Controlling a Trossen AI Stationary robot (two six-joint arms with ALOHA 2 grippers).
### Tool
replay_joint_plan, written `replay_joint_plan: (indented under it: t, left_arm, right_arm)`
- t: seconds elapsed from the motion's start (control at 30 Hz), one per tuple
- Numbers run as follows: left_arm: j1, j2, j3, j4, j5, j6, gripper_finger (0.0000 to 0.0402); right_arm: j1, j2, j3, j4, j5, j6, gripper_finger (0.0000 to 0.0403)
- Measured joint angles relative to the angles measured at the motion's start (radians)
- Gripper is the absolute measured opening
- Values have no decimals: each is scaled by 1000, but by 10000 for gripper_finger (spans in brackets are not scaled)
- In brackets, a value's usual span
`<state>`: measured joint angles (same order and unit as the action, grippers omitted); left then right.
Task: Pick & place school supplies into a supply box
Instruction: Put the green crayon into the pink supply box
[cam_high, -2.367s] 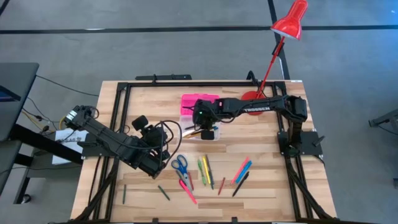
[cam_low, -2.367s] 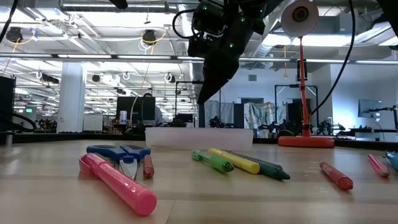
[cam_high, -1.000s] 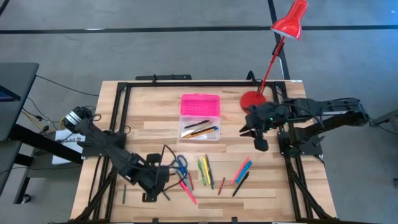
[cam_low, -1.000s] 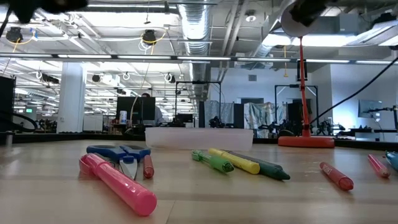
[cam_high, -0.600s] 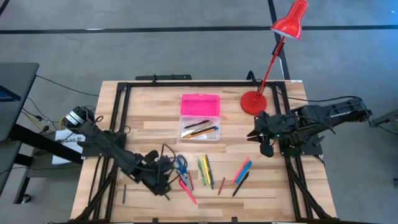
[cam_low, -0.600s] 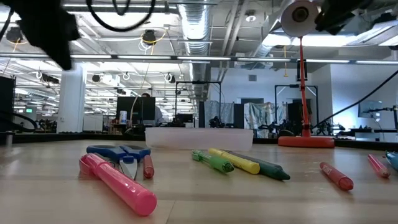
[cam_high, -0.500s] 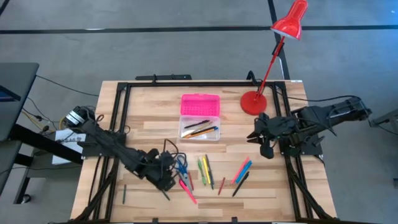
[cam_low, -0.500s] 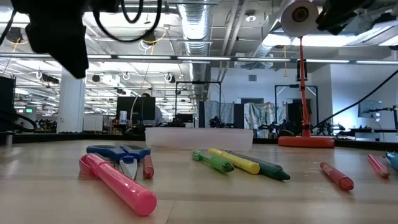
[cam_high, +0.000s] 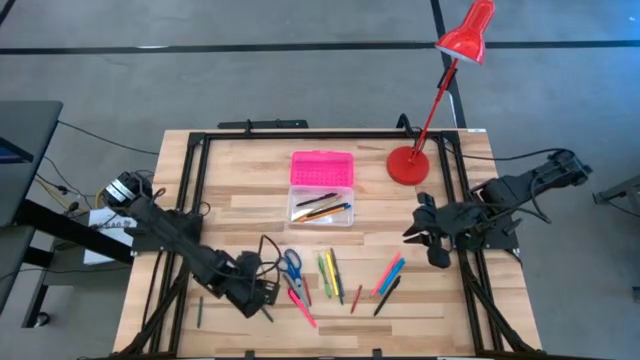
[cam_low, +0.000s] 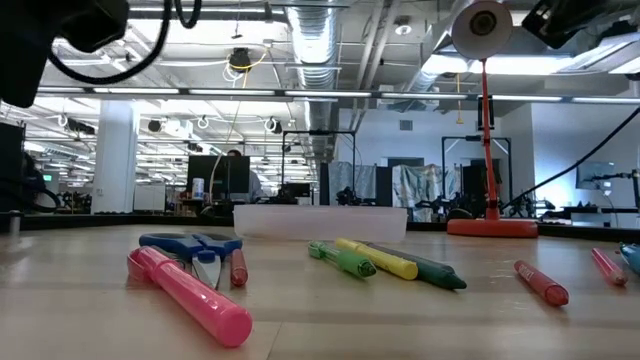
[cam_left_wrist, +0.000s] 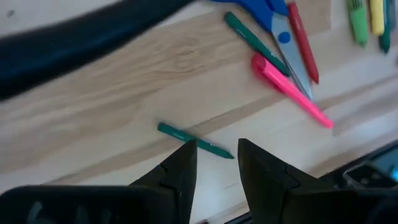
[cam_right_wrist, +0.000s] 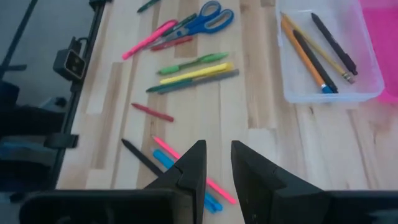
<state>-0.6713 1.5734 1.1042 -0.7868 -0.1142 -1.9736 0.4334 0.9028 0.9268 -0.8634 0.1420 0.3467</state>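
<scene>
The supply box stands at the table's middle back, its clear base (cam_high: 320, 208) holding a few pens and its pink lid (cam_high: 322, 168) lying open behind it. Loose school supplies lie near the front: blue scissors (cam_high: 290, 265), a pink highlighter (cam_high: 300, 300), green and yellow pens (cam_high: 330, 275), and pink, blue and black pens (cam_high: 388, 275). My left gripper (cam_high: 262, 298) hovers open, pointing down over a short green pen (cam_left_wrist: 193, 140) at the front left. My right gripper (cam_high: 415, 232) hangs open above the table's right side, with nothing between its fingers (cam_right_wrist: 194, 163).
A red desk lamp stands on its round base (cam_high: 405, 165) at the back right, its head (cam_high: 468, 32) reaching past the table. Another green pencil (cam_high: 199, 312) lies at the front left corner. Black frame rails (cam_high: 190, 200) run along the table's sides.
My left gripper has sunk toward the short green pen at the front left and has rolled about its own axis. My right gripper has drawn back toward the table's right and near edges, away from the supply box. No supply has moved.
</scene>
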Motion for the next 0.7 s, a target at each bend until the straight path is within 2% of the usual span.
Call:
replay_joint_plan:
  t: [0.17,0.23,0.4,0.57,0.7]
  left_arm:
    - [-53,49,0,17,-18,-140,109]
    - [-65,97,0,85,-6,-166,109]
    - [-80,197,-1,240,-2,-187,109]
    - [-80,246,-1,280,49,-196,109]
    - [-82,247,18,248,53,-196,109]
  right_arm:
    - [21,0,0,-16,22,-29,68]
    - [27,0,0,-26,22,-33,68]
    - [33,0,0,-46,22,-40,68]
    - [32,0,0,-45,21,-41,68]
    - [32,0,1,-46,18,-41,68]
